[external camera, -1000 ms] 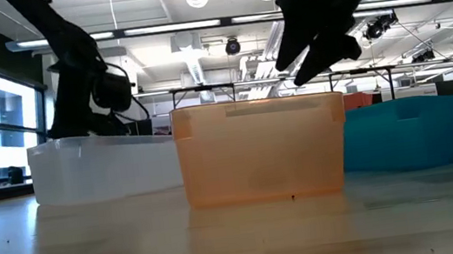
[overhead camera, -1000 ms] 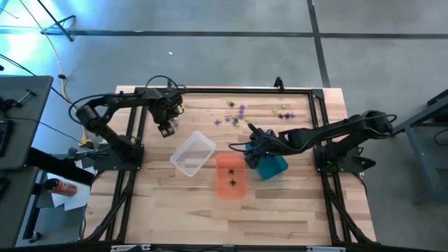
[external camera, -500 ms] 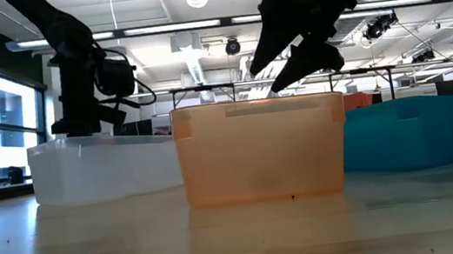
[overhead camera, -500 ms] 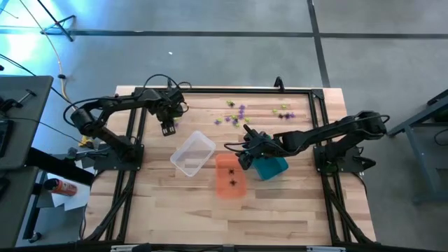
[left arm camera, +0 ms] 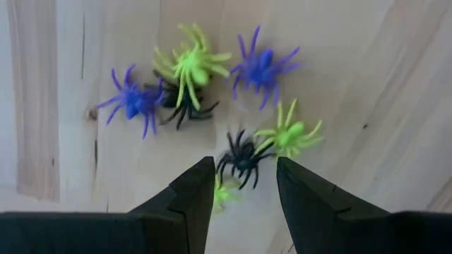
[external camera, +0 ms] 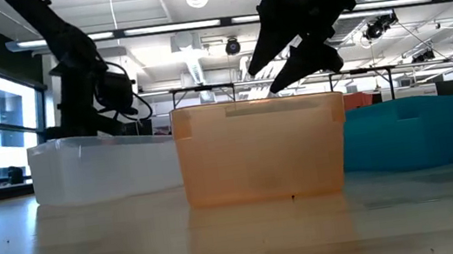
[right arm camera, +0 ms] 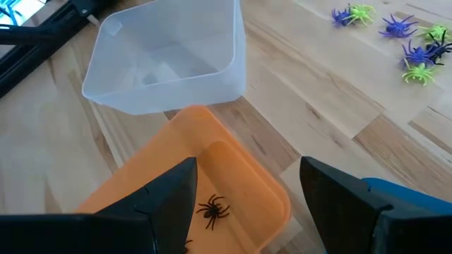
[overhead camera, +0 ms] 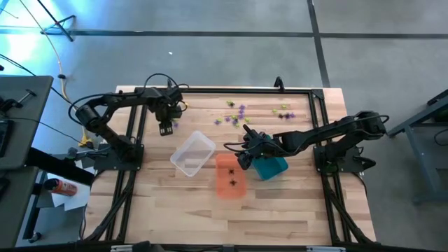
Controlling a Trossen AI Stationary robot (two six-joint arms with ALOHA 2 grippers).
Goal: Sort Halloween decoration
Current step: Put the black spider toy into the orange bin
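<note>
Since the earlier frames, the right gripper (overhead camera: pixel 241 157) has barely moved, still at the far end of the orange bin (overhead camera: pixel 229 175) beside the teal bin; the left gripper (overhead camera: pixel 166 128) has drawn slightly toward the table's far edge.

High view: the Halloween decoration (overhead camera: pixel 241 112) lies scattered on the far part of the table (overhead camera: pixel 175 210), well apart from the clear bin (overhead camera: pixel 192 154). 2 dark specks show in the orange bin. The left gripper hovers near the table's far-left part, at the left edge of the scatter.

Low view: both arms hang above the 3 bins. Bin walls hide all contents, and the scatter is out of sight behind them.

Left wrist view: the left gripper's fingers (left arm camera: pixel 191 194) stand apart with nothing between them, poised over a cluster of purple, green and black spiders; a black spider (left arm camera: pixel 240 156) sits closest to the gap. A green one is partly hidden behind a finger.

Right wrist view: the right gripper's fingers (right arm camera: pixel 166 194) are spread wide and empty above the orange bin, where 1 black spider (right arm camera: pixel 212 209) lies; a 2nd is cut off at the edge.

Handling, as a judgement: the spiders look very light, with thin flexible legs prone to snagging neighbours. Pinch across the body, not the legs.
</note>
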